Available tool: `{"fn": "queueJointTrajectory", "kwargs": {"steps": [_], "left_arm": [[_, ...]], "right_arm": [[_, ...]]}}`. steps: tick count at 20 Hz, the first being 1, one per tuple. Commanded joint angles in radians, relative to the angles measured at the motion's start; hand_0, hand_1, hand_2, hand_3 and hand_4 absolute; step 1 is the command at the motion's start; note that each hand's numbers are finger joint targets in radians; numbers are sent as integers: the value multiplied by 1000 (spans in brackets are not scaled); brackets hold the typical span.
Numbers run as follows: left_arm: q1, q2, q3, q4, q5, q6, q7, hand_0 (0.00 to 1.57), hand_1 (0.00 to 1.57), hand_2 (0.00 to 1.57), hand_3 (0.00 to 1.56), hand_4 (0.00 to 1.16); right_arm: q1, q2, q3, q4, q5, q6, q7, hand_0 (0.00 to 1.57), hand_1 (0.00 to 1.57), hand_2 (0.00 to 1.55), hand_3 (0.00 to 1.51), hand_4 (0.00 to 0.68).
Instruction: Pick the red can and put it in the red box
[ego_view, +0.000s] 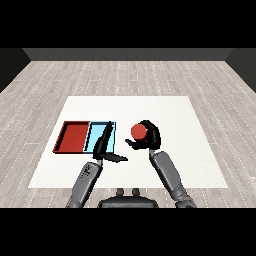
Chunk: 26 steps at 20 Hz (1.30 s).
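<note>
The red can (138, 131) stands near the middle of the white table, just right of the trays, and I see its round red top. My right hand (149, 138) curls round it, with fingers behind and to its right and the thumb in front. The red tray (73, 137) lies at the left of the table, with nothing in it. My left hand (103, 145) reaches over the light blue tray's near right part with its fingers straight and its thumb out to the right, holding nothing.
The light blue tray (96, 134) lies against the red tray's right side, between that tray and the can. The white table (175, 115) stretches wide to the right and behind the can. Grey wooden floor surrounds it.
</note>
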Motion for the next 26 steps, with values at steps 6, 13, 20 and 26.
{"fn": "queueJointTrajectory", "kwargs": {"steps": [6,13,20,26], "left_arm": [[-104,0,-41,223,80,48,-61,0,0,0,0,0],[-4,0,-82,131,51,45,-26,0,0,0,0,0],[-103,0,-117,247,135,76,-52,0,0,0,0,0],[-186,0,-230,299,228,205,-88,0,0,0,0,0]], "right_arm": [[-22,4,61,37,-7,-44,-65,1445,1445,1439,1395,634],[-19,3,42,50,-32,8,-101,1466,1466,1441,1393,654],[2,3,64,-39,-14,16,-49,1469,1469,1437,1386,662],[-8,3,154,-71,-55,-58,-43,1440,1440,1431,1398,658]]}}
